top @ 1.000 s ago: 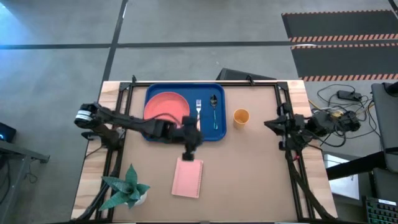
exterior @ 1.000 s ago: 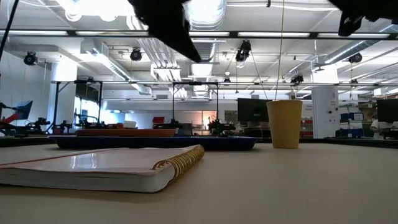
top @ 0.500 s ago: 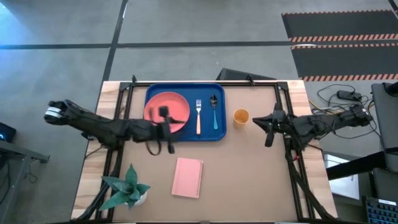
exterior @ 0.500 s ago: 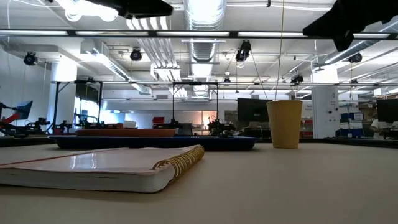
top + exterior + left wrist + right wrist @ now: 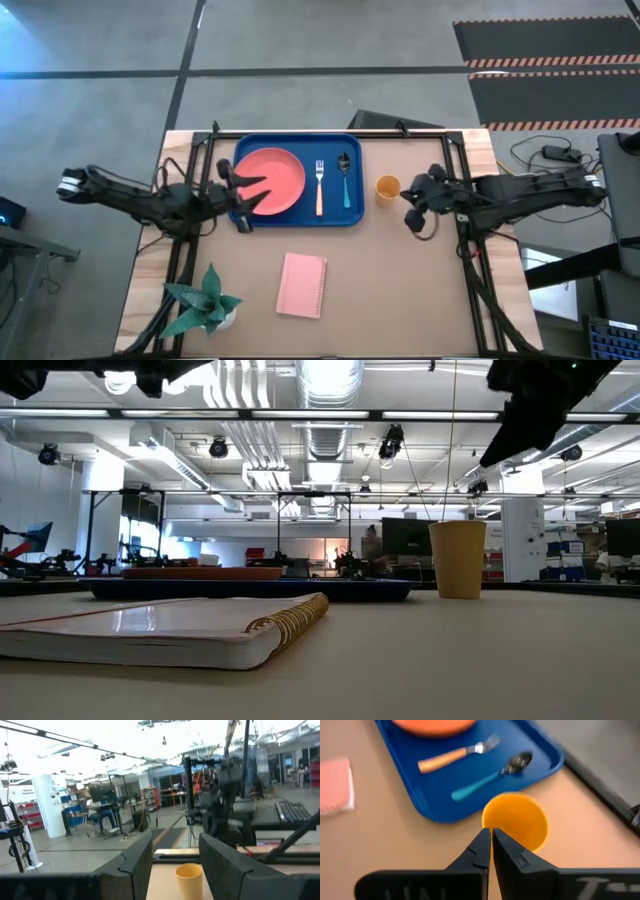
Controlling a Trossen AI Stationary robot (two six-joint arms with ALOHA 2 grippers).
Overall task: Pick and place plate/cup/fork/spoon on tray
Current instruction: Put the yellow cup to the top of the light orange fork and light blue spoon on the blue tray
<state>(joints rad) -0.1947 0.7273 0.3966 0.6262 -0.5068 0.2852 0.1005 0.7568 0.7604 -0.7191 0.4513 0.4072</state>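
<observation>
The blue tray (image 5: 352, 215) lies at the table's far side and holds the coral-pink plate (image 5: 272, 182), the orange-handled fork (image 5: 319, 187) and the blue-handled spoon (image 5: 345, 180). The orange-yellow cup (image 5: 388, 187) stands upright on the table just right of the tray; it also shows in the right wrist view (image 5: 517, 822) and the low view (image 5: 458, 558). My left gripper (image 5: 248, 203) is open and empty, held high over the tray's left end (image 5: 175, 845). My right gripper (image 5: 413, 210) is shut and empty, above the table just right of and nearer than the cup (image 5: 491, 834).
A pink spiral notebook (image 5: 302, 285) lies near the table's middle front. A potted green plant (image 5: 205, 298) stands at the front left. Bare tabletop lies between the tray and the notebook and right of the notebook.
My left gripper has drawn back from over the notebook's far edge toward the table's left, rising, to over the tray's left end. My right gripper has reached from the right edge toward the cup. The tableware has stayed in place.
</observation>
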